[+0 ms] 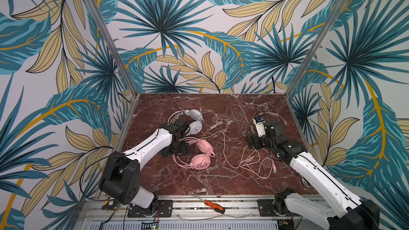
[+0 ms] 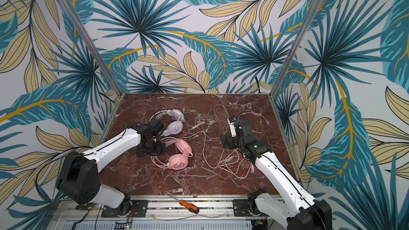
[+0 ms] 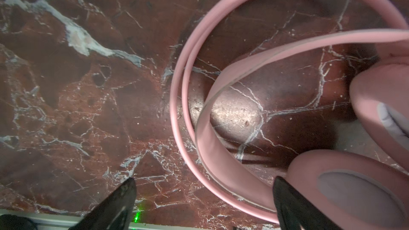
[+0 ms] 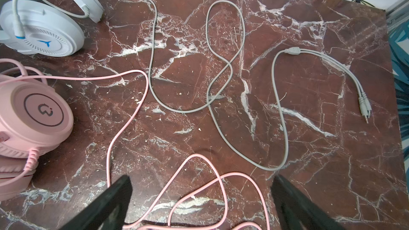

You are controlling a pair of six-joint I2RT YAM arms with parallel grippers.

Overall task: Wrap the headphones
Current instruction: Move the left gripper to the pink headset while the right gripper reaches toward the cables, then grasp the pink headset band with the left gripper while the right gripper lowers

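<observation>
Snagging is looking likeliest. Nearest, the left gripper (image 3: 203, 182) is hovering wide open over the pink headband (image 3: 212, 151), gripping nothing; the right gripper (image 4: 201, 179), likewise open and empty, is hanging over loose pink cable (image 4: 130, 125) loops. Farther back, the white cable (image 4: 223, 63) is lying just beside them, so hauling pink could be dragging white along.

Marble table (image 1: 177, 180) carries pink headset (image 1: 200, 162), white headset (image 1: 195, 114), pink cable (image 4: 107, 164), white cable (image 4: 287, 142).

White-and-black left arm (image 1: 150, 144) and right arm (image 1: 309, 169) reach forward, wrists bent down; left gripper (image 3: 204, 185) and right gripper (image 4: 201, 180) gape wide.
</observation>
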